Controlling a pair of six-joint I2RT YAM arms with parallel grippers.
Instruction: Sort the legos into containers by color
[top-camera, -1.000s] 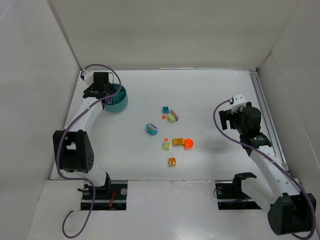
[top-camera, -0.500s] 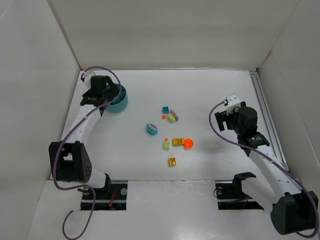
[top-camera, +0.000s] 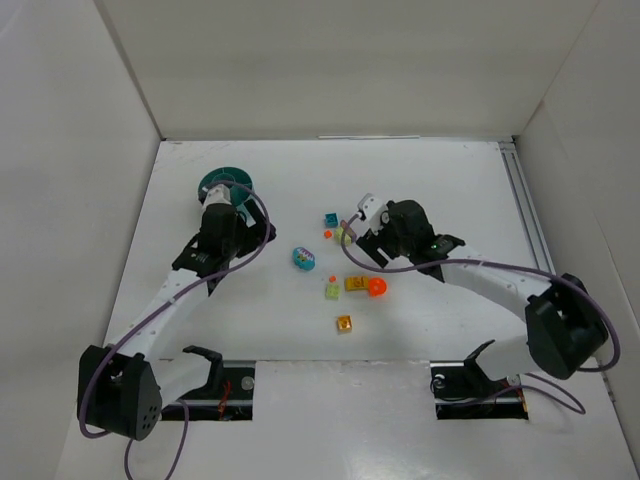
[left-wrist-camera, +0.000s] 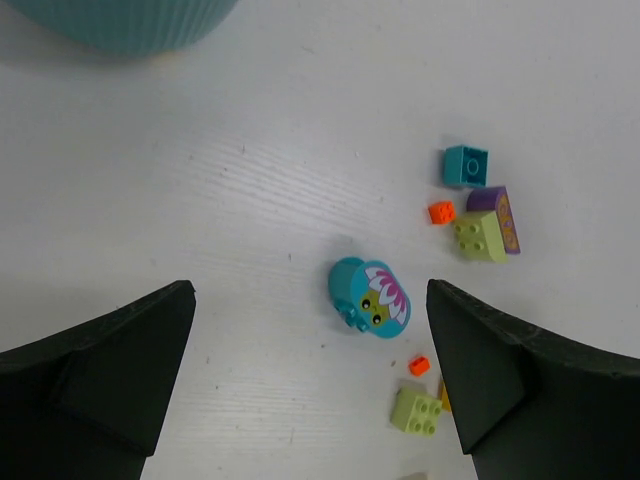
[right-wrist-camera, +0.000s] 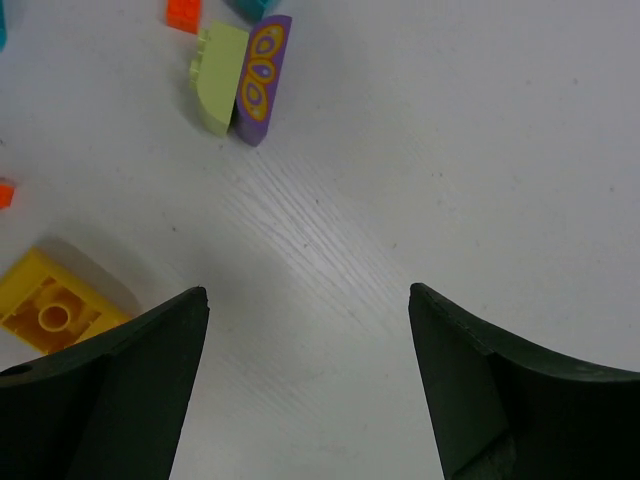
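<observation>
The left gripper (left-wrist-camera: 308, 300), jaws spread wide and carrying nothing, is hovering over the white table (left-wrist-camera: 250, 150), the ribbed teal plastic bowl (left-wrist-camera: 130, 25) sitting at its 11 o'clock in the wrist view. A rounded teal brick printed with a pink flower (left-wrist-camera: 372, 298) is lying between the fingertips, toward 3 o'clock. Light, hard and slick, it is probably calling for a pinch across its flat sides, lest it skid. Farther right, the right gripper (right-wrist-camera: 308, 300), likewise spread and empty, is facing a lime-green brick (right-wrist-camera: 222, 80) touching a purple curved tile (right-wrist-camera: 262, 75) at 11 o'clock, with a yellow brick (right-wrist-camera: 55, 310) at 9.
</observation>
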